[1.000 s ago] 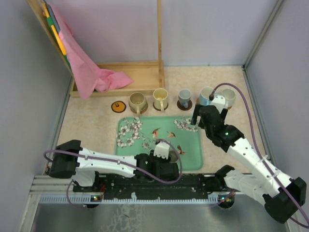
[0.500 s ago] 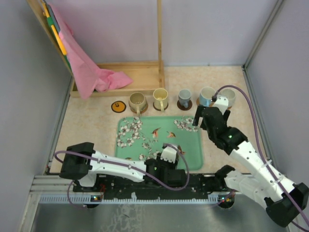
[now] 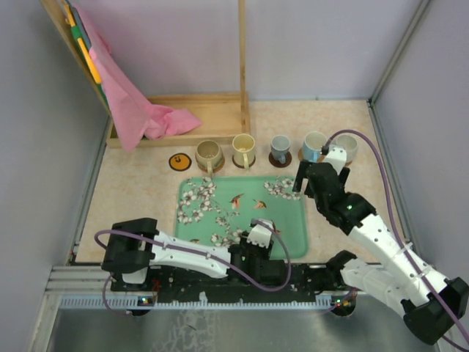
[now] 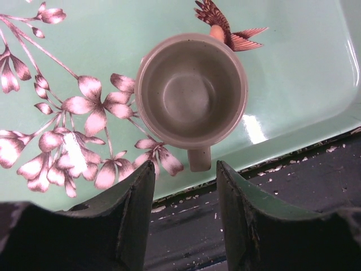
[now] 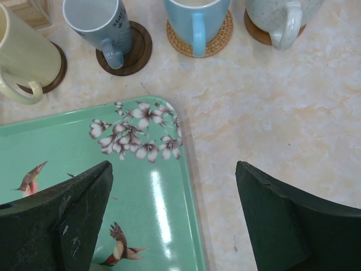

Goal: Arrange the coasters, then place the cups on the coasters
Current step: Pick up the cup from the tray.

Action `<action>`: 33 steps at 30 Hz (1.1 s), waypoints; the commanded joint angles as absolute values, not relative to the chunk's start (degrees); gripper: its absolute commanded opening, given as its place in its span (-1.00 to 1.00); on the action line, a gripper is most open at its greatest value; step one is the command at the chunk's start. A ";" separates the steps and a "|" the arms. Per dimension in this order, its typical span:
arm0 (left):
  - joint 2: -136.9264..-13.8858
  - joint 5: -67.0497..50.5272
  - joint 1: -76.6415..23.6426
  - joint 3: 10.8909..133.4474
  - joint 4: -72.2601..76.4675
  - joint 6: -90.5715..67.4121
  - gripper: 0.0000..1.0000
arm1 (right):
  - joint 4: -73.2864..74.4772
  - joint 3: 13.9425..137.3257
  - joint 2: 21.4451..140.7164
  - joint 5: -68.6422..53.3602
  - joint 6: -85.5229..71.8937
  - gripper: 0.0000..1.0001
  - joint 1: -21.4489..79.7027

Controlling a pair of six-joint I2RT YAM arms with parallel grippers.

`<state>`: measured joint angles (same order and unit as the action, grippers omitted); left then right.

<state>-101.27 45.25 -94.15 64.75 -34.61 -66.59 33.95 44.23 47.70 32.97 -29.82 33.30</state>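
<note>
- On the green tray [image 4: 293, 68], close to its near rim: small cup [image 4: 192, 90], upright, mouth up, nothing inside; not yet on a coaster
- Small cup, bearing: its long axis stands vertical; the handle sticks out flat toward the near rim, pointing at the gap between the fingers of the left gripper [image 4: 184, 169]
- Left gripper: jaws about half apart, nothing between them, one finger on either side of the handle's line and, as far as shows, not touching the cup; judged to be lined up this way so that closing on the handle would lift the cup without tipping it
- Back of the table, in a row: tan cup [image 3: 208, 155], yellow cup [image 3: 243, 150], grey cup [image 3: 279, 149], blue cup [image 3: 314, 146], white cup [image 3: 346, 147], each sitting on one of the coasters [image 5: 138, 48], handles turned roughly toward the arms
- Left end of that row: empty coaster [image 3: 176, 161] (dark rim, orange centre), the likely seat for the small cup, being the only bare one
- Right gripper [image 5: 173, 169]: jaws spread wide, holding nothing, hanging over the tray's far right corner, near the blue cup and white cup but apart from them; judged to be kept clear so the left arm has the tray to itself
</note>
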 commanded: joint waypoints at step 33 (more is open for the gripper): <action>-104.16 47.98 -91.75 64.96 -28.40 -63.89 -0.44 | 33.22 44.47 46.67 34.39 -30.10 0.79 32.61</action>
<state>-103.37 47.11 -92.20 64.79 -29.52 -62.98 34.20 44.25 47.70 32.95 -29.82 33.30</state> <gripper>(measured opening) 0.306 0.898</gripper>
